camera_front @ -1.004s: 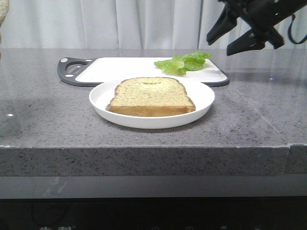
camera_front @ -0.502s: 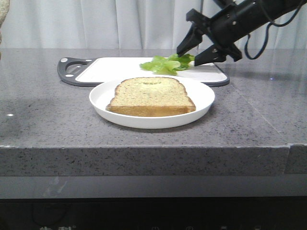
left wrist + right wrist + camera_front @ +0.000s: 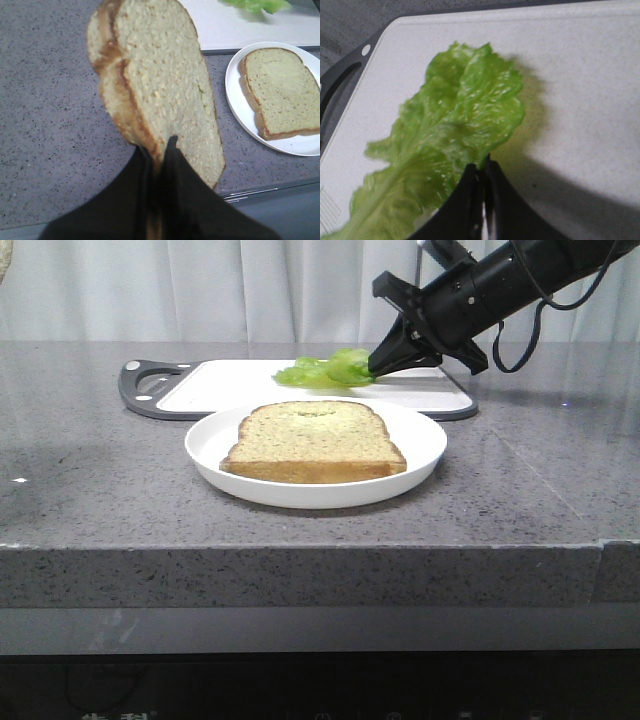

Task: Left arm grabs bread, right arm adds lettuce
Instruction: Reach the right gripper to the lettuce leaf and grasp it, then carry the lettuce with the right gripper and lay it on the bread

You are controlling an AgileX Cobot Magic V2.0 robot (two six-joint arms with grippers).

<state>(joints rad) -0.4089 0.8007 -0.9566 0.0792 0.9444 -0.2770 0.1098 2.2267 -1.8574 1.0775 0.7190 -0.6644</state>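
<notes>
In the left wrist view my left gripper [image 3: 159, 150] is shut on the bread [image 3: 155, 80], a thick slice with a dark brown crust, held edge-on above the grey counter. The left gripper is out of the front view. My right gripper [image 3: 385, 355] is low over the white cutting board [image 3: 240, 385] and shut on the edge of the green lettuce [image 3: 325, 370]. The right wrist view shows the tips of this gripper [image 3: 482, 167] pinching the lettuce [image 3: 455, 135], which spreads over the board [image 3: 580, 75]. The lettuce also shows in the left wrist view [image 3: 255, 5].
A second bread slice [image 3: 315, 440] with a lighter golden edge lies flat on a white plate [image 3: 425, 455] in front of the board; both also show in the left wrist view, slice [image 3: 280, 90] and plate [image 3: 235, 85]. The counter's front edge runs just below the plate.
My right gripper came down from the upper right to the board, shut on the lettuce, and the lettuce has shifted left along the board. The plate and its slice have not moved.
</notes>
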